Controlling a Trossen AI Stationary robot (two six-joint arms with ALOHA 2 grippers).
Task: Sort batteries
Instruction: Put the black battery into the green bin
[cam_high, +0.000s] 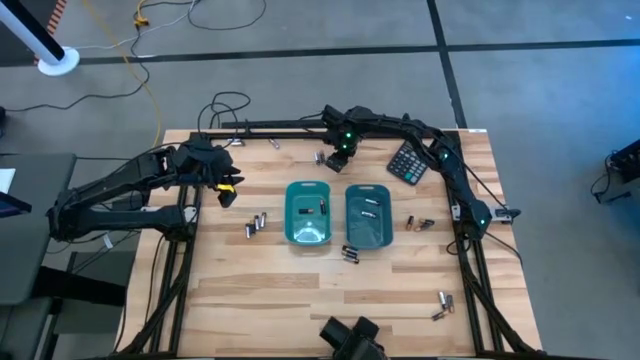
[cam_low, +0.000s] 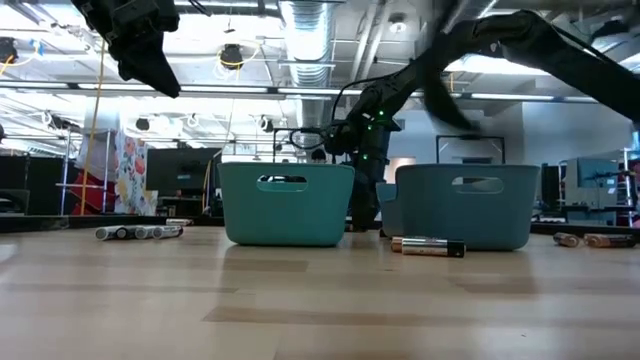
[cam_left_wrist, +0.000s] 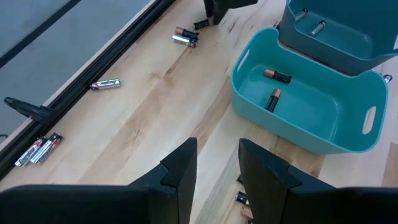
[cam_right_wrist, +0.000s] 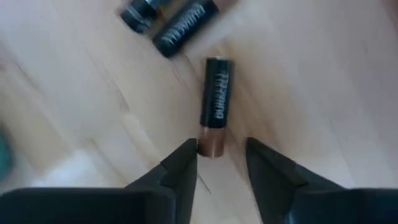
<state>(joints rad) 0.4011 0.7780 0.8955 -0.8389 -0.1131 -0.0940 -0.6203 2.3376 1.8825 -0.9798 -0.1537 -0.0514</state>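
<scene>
I read this as early in the sort. The left tray (cam_high: 308, 212) holds two batteries (cam_left_wrist: 273, 87) and the right tray (cam_high: 367, 215) a couple more, while most cells lie loose on the surface (cam_high: 300, 290): a row beside the left tray (cam_high: 258, 224), three in front of the trays (cam_high: 350, 254), two to the right of the right tray (cam_high: 420, 224), three near the front right corner (cam_high: 441, 305), one or two along the far edge (cam_high: 273, 143), and a cluster at the far side (cam_high: 322, 156) where my right arm is working. A calculator (cam_high: 407, 162) sits at the far right.

My right end effector (cam_right_wrist: 221, 155) is down over that cluster, fingers part-way apart, straddling the coppery end of a dark battery (cam_right_wrist: 215, 102) that lies flat on the wood. I can't tell whether the fingers are touching it yet; it isn't lifted. My left end effector (cam_left_wrist: 217, 163) hangs above the left side of the surface, fingers a narrow gap apart with nothing between them.

The cell under the right fingers carries pale lettering along its body, and so does the one next to it (cam_right_wrist: 185, 27), and the brand reads as Duracell
</scene>
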